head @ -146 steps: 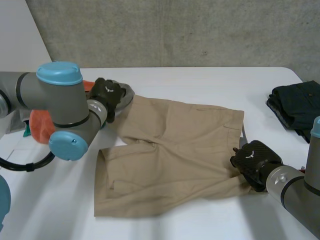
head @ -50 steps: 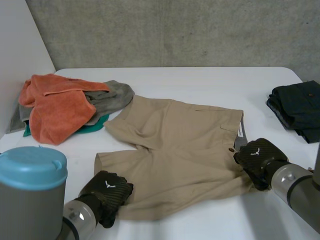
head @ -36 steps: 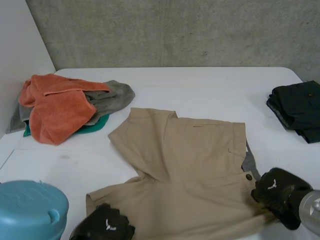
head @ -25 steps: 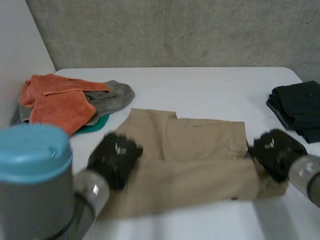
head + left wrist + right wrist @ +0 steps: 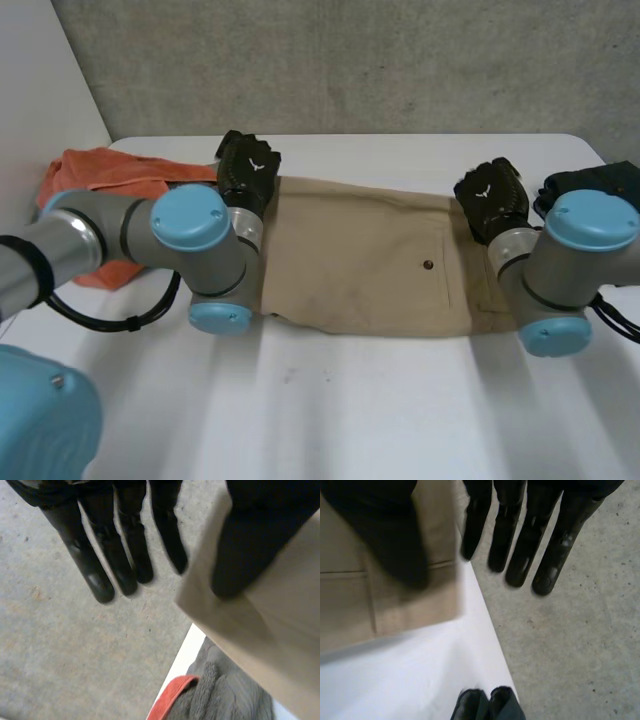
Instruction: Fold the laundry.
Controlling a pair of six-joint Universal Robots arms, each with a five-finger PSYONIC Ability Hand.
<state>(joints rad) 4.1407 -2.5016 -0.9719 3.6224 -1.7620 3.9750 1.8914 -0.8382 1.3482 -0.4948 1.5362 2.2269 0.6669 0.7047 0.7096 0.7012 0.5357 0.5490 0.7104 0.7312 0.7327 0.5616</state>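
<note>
Tabletop (image 5: 400, 420) lies open and white across the whole near side, from the shorts (image 5: 360, 260) to the near edge. A narrower bare strip runs between the shorts' far edge and the table's far edge under the concrete wall (image 5: 350, 60). At the table's left end an orange towel (image 5: 105, 170) lies heaped just beside the left arm. In the left wrist view a grey towel (image 5: 225, 690) lies below the shorts' corner. At the right end a stack of dark clothes (image 5: 612, 178) sits close behind the right arm, so room is tight at both ends. The shorts are folded into one long tan band stretched across the middle of the table, with a button showing on the upper layer towards the right. The left hand (image 5: 247, 170) is at the far left corner of the band and the right hand (image 5: 492, 197) at the far right corner, both backs up and pointing towards the wall. In the left wrist view the fingers (image 5: 95, 555) are straight and spread, lying past the cloth's edge and off it, while the thumb (image 5: 255, 540) lies over the corner: a released hand, nothing clasped. The right wrist view shows the same. The straight fingers (image 5: 550, 555) reach beyond the shorts' edge, the thumb (image 5: 380, 535) rests across the flat corner, and the hand is slack.
</note>
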